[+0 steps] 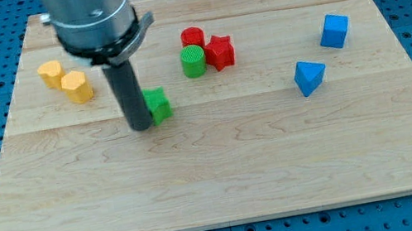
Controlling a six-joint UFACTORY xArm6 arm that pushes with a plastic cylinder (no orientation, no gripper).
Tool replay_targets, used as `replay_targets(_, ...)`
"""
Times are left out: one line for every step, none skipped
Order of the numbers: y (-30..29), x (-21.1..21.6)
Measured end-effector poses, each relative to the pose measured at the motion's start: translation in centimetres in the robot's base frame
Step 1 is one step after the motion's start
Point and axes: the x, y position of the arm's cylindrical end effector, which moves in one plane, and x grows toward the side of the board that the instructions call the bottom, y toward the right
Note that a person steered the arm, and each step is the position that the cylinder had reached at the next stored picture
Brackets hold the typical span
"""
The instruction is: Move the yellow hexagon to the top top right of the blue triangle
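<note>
My tip beside a green block.
My tip (142, 128) has no end effector to clench. It touches the green block (158, 104). The yellow hexagon (77, 87) waits at the worktop's (225, 179) left, well apart from the blue triangle (309, 77).

Two yellow blocks (51, 73) (77, 86), two green (158, 104) (194, 61), two red (192, 37) (219, 52), two blue (334, 30) (309, 77) (eight altogether).

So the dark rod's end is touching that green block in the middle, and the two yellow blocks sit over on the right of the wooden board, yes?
Not quite. The camera view shows the two yellow blocks, one and the other, on the view's left of the wooden board, not the right. The rest holds: my tip sits right against the green block near the middle.
</note>
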Motion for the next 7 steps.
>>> replay_targets(2.0, -3.3)
replay_targets(3.7, -4.2)
replay_targets(-0.4, -0.4)
replay_targets(-8.9, 0.2)
replay_targets(-19.5, -4.9)
replay_targets(-21.4, -9.9)
replay_targets(-16.4, -11.2)
